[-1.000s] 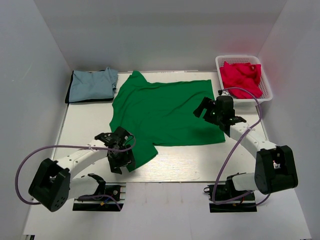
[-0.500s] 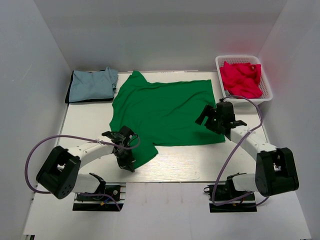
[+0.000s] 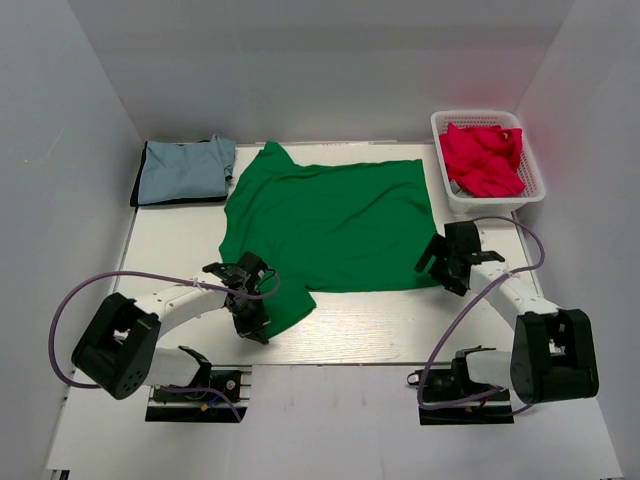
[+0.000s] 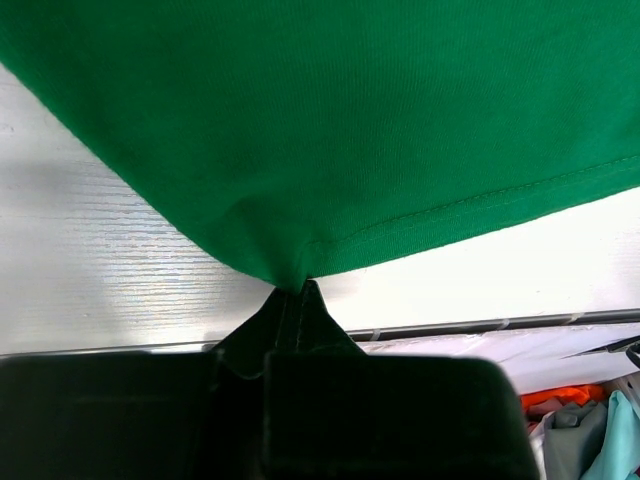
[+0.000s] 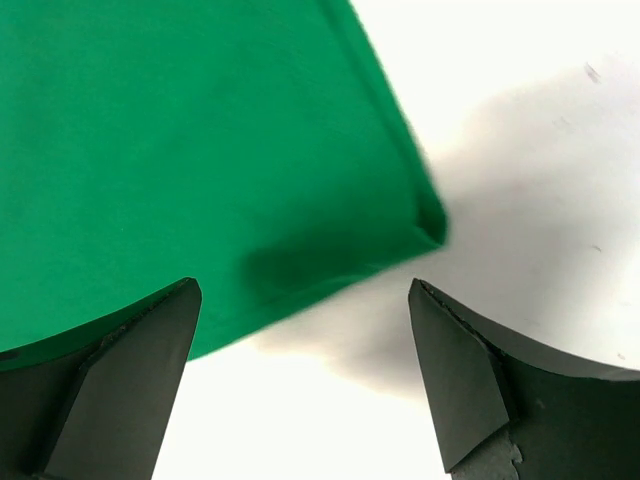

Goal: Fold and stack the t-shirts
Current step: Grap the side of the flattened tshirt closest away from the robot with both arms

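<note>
On the white table (image 3: 350, 335), the green t-shirt (image 3: 330, 225) lay spread flat in the middle. Its two sleeves stuck out at the left side, one toward the far edge and one toward the near edge.

The left gripper (image 3: 250, 318) was low at the near sleeve. In the left wrist view, the left gripper (image 4: 300, 298) was clenched on the edge of this sleeve. The green t-shirt (image 4: 330, 110) was drawn into a small point between the closed fingers, and its stitched hem (image 4: 480, 200) ran away to the right over the table (image 4: 90, 270). Past the near edge of the table, some coloured cloth (image 4: 580, 425) in orange, grey and light blue was visible in the corner of that view.

The right gripper (image 3: 447, 262) was at the near right corner of the green t-shirt. In the right wrist view, the right gripper (image 5: 302, 288) had its fingers spread wide, holding nothing. The corner of the green t-shirt (image 5: 200, 140) lay between them, with a soft shadow beside it. Whether the fingertips touched the cloth could not be told.

At the far left corner of the table, the grey-blue t-shirt (image 3: 185, 170) lay folded, just beside the far sleeve of the green t-shirt. At the far right, the red t-shirts (image 3: 482, 158) lay crumpled inside the white mesh basket (image 3: 440, 125), apart from the green t-shirt.
</note>
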Controlling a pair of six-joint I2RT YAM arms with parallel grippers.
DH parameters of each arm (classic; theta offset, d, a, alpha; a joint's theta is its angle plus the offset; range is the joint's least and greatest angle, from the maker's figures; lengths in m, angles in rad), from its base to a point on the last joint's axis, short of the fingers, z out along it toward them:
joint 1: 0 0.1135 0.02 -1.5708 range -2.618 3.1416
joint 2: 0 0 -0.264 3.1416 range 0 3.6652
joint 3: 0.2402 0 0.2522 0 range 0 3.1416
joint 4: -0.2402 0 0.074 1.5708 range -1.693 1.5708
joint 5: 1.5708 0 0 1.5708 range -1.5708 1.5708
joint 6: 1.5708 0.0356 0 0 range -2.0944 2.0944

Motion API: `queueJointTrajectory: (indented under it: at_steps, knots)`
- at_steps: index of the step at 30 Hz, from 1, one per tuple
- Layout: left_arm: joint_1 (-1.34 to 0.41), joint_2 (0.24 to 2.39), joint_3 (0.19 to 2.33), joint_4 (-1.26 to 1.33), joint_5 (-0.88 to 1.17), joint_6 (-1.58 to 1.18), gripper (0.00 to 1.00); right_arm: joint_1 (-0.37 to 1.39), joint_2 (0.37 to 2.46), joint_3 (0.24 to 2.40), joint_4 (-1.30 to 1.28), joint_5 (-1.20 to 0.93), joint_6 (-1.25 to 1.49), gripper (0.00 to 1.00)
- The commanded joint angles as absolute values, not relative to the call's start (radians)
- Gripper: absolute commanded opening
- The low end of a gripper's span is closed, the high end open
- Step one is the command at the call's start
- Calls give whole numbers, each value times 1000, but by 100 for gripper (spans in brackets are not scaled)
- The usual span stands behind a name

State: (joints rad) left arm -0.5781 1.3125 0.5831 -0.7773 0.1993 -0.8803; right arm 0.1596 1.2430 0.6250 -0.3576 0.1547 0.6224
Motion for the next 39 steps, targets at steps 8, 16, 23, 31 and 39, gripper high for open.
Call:
queueJointTrajectory:
  at_steps: [8, 16, 23, 31, 39]
  knots:
    - [-581, 1344, 572, -773, 160, -854, 0, 78, 1334, 589, -322, 192, 641, 88]
    - [-581, 1344, 604, -827, 160, -854, 0, 40, 1367, 592, -314, 173, 646, 21]
    - [-581, 1292, 559, -874, 239, -854, 0, 38, 1221, 569, -544, 205, 675, 0]
    - [-581, 1157, 575, -965, 301, -851, 0, 34, 1046, 560, -677, 169, 704, 0]
    - [-581, 1190, 797, -835, 226, -772, 0, 41, 1068, 626, -612, 133, 658, 0]
